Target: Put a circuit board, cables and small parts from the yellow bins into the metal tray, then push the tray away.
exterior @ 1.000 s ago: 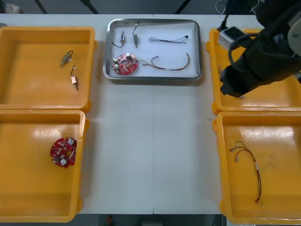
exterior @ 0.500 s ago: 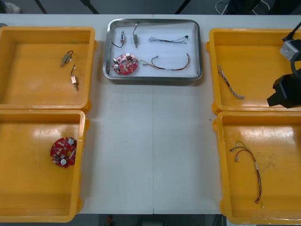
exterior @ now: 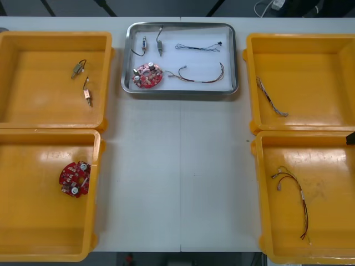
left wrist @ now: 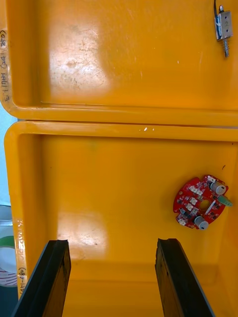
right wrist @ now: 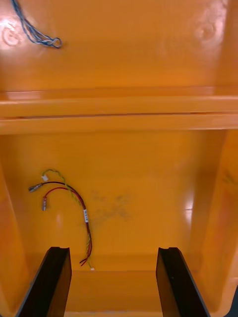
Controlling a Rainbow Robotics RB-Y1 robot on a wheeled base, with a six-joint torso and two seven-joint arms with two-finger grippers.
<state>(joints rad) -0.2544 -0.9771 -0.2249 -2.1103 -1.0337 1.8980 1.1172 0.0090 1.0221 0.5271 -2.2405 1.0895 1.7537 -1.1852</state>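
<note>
As the tray (exterior: 180,92) looks stiff, slick metal, shove its near rim; left gripper (left wrist: 113,243) & right gripper (right wrist: 113,250): fingers apart.

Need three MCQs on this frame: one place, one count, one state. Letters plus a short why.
1. Where does the round red circuit board outside the shiny metal tray lie?
A. near left yellow bin
B. far right yellow bin
C. bare table

2. How many small metal parts lie in the far left yellow bin?
A. one
B. two
C. four

3. The right gripper's black fingers are:
A. shut on a cable
B. open, empty
C. shut together

Key:
1. A: the board lies on that bin's floor; the open left gripper hovers over it.
2. B: two parts lie there, apart.
3. B: the fingers stand apart over the near right yellow bin, nothing between.
</note>
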